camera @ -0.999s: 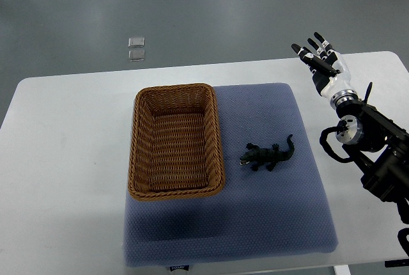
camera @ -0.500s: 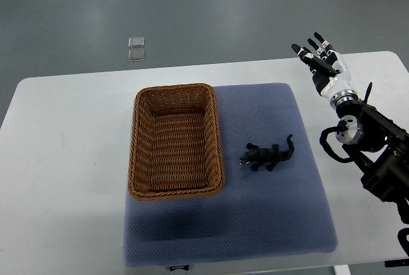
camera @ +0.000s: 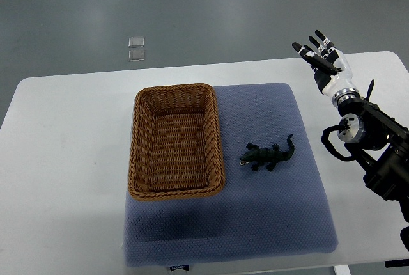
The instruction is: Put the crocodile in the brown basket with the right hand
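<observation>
Mat (camera: 255, 224), one, blue, lies on the white table (camera: 64, 160) and carries one dark green crocodile (camera: 267, 155) right of centre, belly down. Its long axis runs nearly left-right, snout toward the one brown basket (camera: 136, 147) near it on the left, tail tipped toward the far right. Farther off, over the table's far right corner, the right hand (camera: 324, 64) is well apart from the crocodile, fingers (camera: 307, 55) straight and spread, grasping nothing; two small clear squares (camera: 136, 41) lie on the grey floor beyond.
</observation>
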`<act>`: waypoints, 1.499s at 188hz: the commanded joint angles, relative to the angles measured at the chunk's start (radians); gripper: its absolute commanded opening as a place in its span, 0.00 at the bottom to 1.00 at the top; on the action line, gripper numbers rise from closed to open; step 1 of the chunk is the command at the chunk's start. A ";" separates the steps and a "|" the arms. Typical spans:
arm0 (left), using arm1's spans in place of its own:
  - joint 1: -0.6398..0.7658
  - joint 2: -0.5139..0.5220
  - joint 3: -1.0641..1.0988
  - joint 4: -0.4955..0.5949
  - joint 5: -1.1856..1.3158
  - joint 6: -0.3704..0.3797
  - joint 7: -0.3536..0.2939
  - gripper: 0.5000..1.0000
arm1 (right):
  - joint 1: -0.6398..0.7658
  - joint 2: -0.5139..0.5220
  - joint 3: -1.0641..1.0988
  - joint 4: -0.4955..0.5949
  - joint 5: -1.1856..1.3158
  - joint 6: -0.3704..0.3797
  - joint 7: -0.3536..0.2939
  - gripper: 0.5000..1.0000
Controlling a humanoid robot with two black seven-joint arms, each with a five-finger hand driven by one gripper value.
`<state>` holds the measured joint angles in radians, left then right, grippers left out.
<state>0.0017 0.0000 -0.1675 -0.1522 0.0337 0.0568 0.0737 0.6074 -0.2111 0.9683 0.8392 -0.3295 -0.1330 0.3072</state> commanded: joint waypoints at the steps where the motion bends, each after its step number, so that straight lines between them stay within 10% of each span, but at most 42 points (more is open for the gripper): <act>1: 0.001 0.000 -0.001 0.000 0.000 0.000 0.000 1.00 | 0.000 -0.022 -0.006 0.006 -0.002 0.001 0.000 0.85; 114: 0.000 0.000 -0.001 -0.001 0.000 0.000 0.000 1.00 | 0.132 -0.211 -0.226 0.049 -0.533 0.237 -0.003 0.85; 220: 0.000 0.000 -0.001 0.000 0.000 0.000 0.000 1.00 | 0.246 -0.498 -0.517 0.485 -1.083 0.535 0.000 0.84; 282: 0.000 0.000 -0.001 0.000 0.000 0.000 0.000 1.00 | 0.227 -0.450 -0.563 0.495 -1.272 0.512 -0.010 0.84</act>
<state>0.0016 0.0000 -0.1681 -0.1522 0.0337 0.0567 0.0737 0.8415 -0.6672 0.4342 1.3345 -1.5538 0.3971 0.2990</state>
